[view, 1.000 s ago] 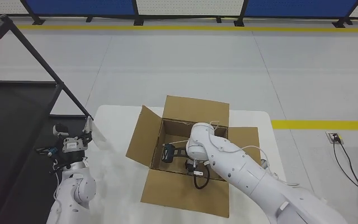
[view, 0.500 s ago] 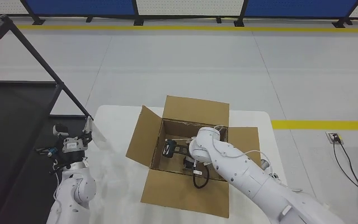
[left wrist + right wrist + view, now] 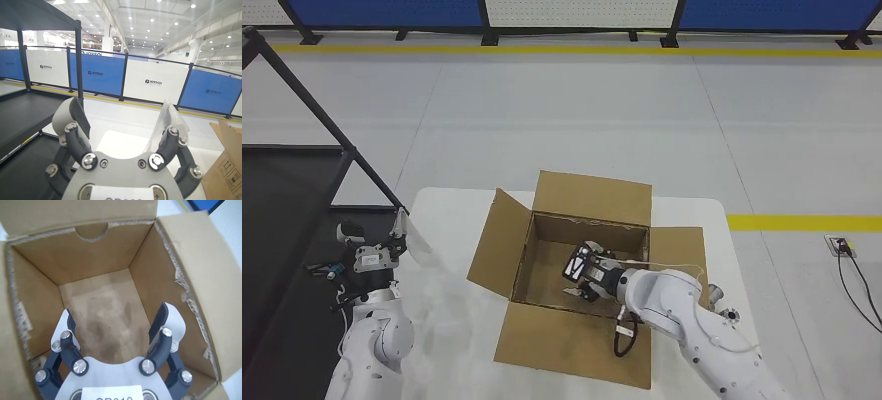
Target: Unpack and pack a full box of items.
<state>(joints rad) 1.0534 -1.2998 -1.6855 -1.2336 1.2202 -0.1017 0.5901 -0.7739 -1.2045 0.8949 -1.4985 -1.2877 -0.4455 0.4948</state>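
Note:
An open cardboard box (image 3: 587,200) stands on the white table (image 3: 447,300), its four flaps folded outward. In the right wrist view the box (image 3: 191,262) holds nothing, with only its stained bare floor (image 3: 105,306) showing. My right gripper (image 3: 578,278) (image 3: 117,319) hangs open just inside the box, over its middle, fingers empty. My left gripper (image 3: 382,238) (image 3: 122,115) is held up at the table's left edge, open. A clear plastic film (image 3: 170,117) clings to one of its fingers.
A black metal shelf rack (image 3: 292,200) (image 3: 28,106) stands close at the left of the table. The box's right flap (image 3: 682,250) and near flap (image 3: 572,345) spread over the tabletop. Bare table lies between the left arm and the box.
My right arm has raised its gripper a little and turned it. Its gripper stayed over the box's middle.

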